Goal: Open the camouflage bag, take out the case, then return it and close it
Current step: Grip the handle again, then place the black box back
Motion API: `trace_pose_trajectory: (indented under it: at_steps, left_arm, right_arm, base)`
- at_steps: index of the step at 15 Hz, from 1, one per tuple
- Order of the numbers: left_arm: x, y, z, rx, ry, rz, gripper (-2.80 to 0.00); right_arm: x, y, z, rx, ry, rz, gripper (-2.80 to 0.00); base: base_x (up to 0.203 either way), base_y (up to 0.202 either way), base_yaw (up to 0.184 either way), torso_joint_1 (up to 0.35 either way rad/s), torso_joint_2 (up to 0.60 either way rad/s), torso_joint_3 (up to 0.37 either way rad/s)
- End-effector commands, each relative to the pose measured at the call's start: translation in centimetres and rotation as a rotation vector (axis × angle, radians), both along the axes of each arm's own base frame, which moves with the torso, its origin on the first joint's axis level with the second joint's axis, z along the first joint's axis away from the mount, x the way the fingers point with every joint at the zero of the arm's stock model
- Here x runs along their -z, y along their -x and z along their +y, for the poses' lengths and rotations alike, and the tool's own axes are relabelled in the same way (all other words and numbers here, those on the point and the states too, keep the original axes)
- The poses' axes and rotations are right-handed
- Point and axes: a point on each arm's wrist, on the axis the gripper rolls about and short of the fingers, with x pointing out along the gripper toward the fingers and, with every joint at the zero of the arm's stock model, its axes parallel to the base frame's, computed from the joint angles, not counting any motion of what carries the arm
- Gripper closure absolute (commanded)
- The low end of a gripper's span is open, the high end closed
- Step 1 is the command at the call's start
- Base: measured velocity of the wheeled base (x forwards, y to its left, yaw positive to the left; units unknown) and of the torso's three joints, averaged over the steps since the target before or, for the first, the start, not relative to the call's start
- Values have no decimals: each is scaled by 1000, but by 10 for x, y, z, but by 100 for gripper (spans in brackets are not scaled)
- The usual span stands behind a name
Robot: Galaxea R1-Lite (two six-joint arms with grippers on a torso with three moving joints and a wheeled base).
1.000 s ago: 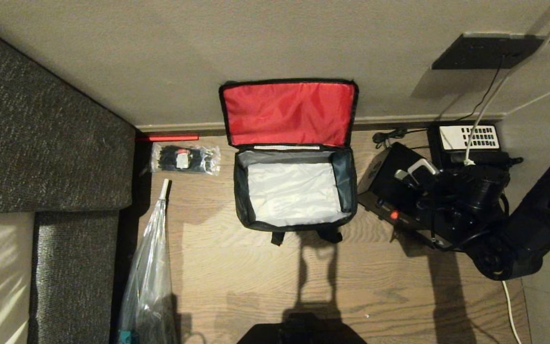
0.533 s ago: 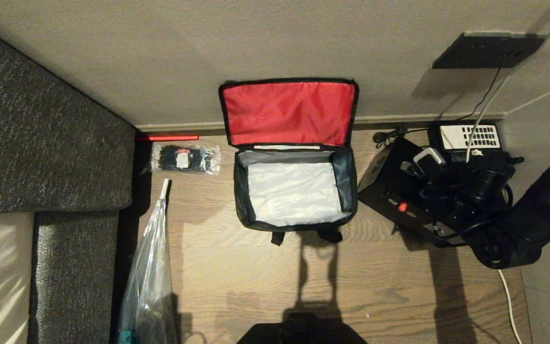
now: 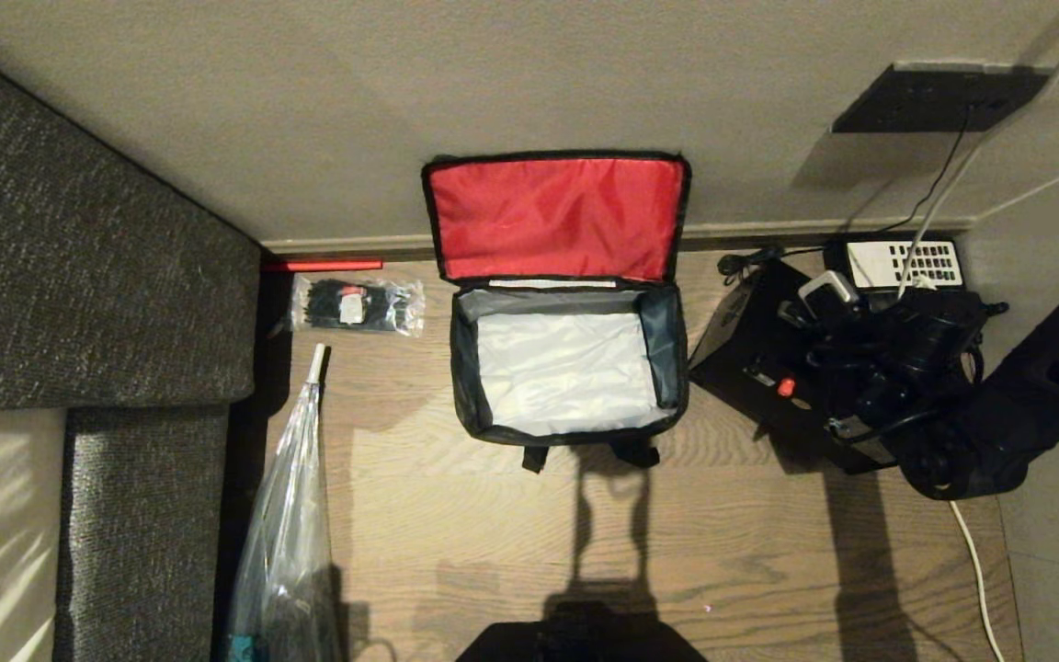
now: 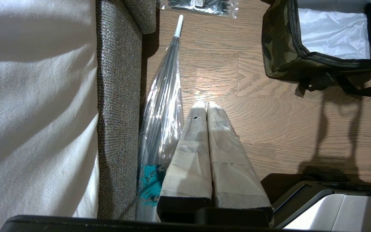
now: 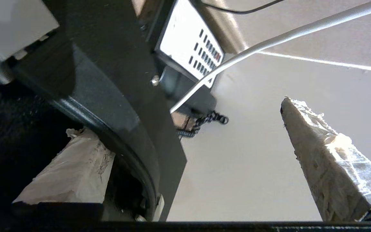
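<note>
The camouflage bag [image 3: 566, 368] sat open on the wooden floor [image 3: 511, 533] at the middle of the head view, its red-lined lid [image 3: 555, 219] flipped back toward twelve o'clock against the wall [image 3: 493, 92] and its silver-grey interior bare. The case [image 3: 773, 368] lay flat on the floor just beside the bag at about three o'clock, a small red detail showing on its edge. The right gripper [image 5: 188, 154] was over the case's far end, next to the black telephone [image 3: 902, 265] with the white key panel; its taped fingers [image 5: 327, 161] stood wide apart, one lying against the case's black surface, the other clear of it, nothing clamped between them. The left gripper [image 4: 206, 106] hung high above the floor toward seven o'clock of the bag, its fingers pressed together and empty, beside a folded clear umbrella [image 3: 290, 515] lying along the grey sofa [image 3: 79, 276]. A small clear packet of black items [image 3: 357, 305] lay at nine o'clock of the bag, near the wall
</note>
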Motion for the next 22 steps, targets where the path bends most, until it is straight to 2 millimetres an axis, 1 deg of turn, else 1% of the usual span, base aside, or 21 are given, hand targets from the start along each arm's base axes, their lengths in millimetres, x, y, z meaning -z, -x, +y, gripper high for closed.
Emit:
trace_pose_trajectory:
  at_steps: [1, 5, 10, 11, 16, 19, 22]
  left_arm:
    - [1, 0, 0, -2, 0, 1, 0]
    - [1, 0, 0, -1, 0, 1, 0]
    - [1, 0, 0, -1, 0, 1, 0]
    - [1, 0, 0, -1, 0, 1, 0]
    - [1, 0, 0, -1, 0, 1, 0]
    - [1, 0, 0, -1, 0, 1, 0]
    - [1, 0, 0, -1, 0, 1, 0]
  right_arm:
    - [6, -7, -5, 18, 5, 1, -280]
    - [8, -12, -16, 46, 37, 15, -280]
    - [12, -12, -19, 42, 48, 33, -280]
    - [11, -11, -18, 44, 47, 32, 0]
    - [15, -6, -18, 47, 45, 55, 0]
    - [19, 3, -13, 33, 46, 86, 0]
    - [9, 11, -8, 20, 33, 66, 0]
  base:
    - [0, 0, 0, 0, 0, 0]
    - [0, 0, 0, 0, 0, 0]
    - [0, 0, 0, 0, 0, 0]
    - [0, 0, 0, 0, 0, 0]
    - [0, 0, 0, 0, 0, 0]
    - [0, 0, 0, 0, 0, 0]
    - [0, 0, 0, 0, 0, 0]
